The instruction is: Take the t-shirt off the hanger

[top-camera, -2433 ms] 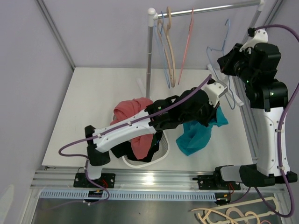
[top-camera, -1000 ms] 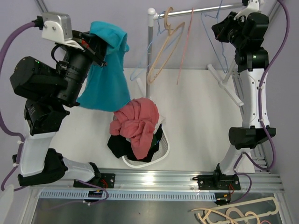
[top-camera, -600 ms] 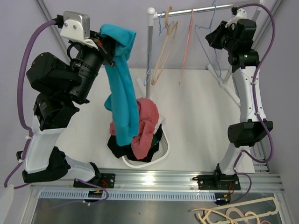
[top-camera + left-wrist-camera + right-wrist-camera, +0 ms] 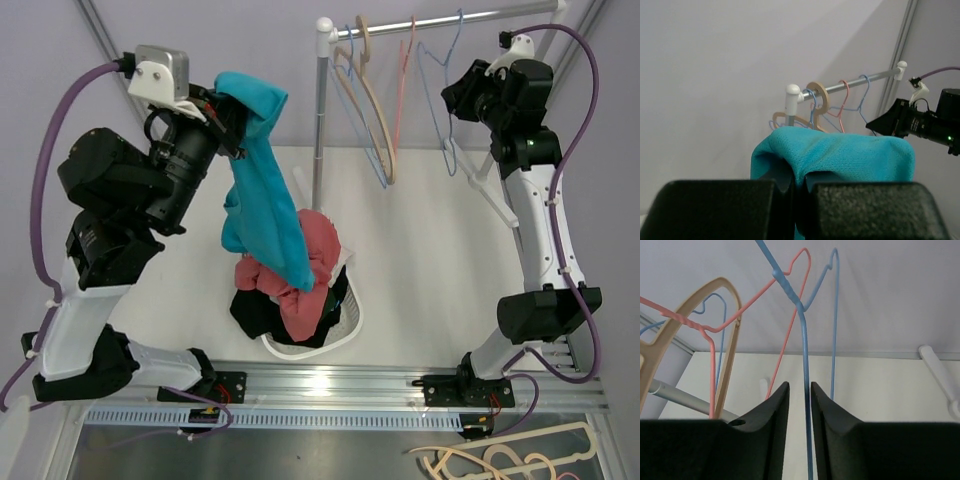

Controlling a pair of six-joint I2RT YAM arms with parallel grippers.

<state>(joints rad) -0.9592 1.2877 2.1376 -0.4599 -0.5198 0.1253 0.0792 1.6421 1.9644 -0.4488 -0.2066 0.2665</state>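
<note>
Where the t-shirt hangs: the teal t-shirt (image 4: 262, 200) is off every hanger, draped from the left gripper (image 4: 228, 118) held high over the left side of the table (image 4: 430, 250); its lower end overlaps the basket's pile in the top view, contact not clear
Left gripper: fingers pressed together on a fold of the teal cloth, which bulges over the fingertips in the left wrist view
Right gripper (image 4: 800, 410): raised by the rail (image 4: 440, 20); fingers narrowly apart with the wire of the blue hanger (image 4: 804, 340) running between them, a gap showing beside the wire
Blue hanger: hooked on the rail, bare, hanging down just beside the right gripper
Basket (image 4: 345, 335): white, near the table's front edge, left of centre, heaped above its rim
Basket contents: a red garment (image 4: 305, 270) piled on top, a dark garment (image 4: 250, 315) under it, spilling over the left rim
Rail: also carries a wooden hanger (image 4: 375, 110), a pink hanger (image 4: 402, 70) and a second blue wire hanger (image 4: 355, 130), all bare, grouped toward the post end
</note>
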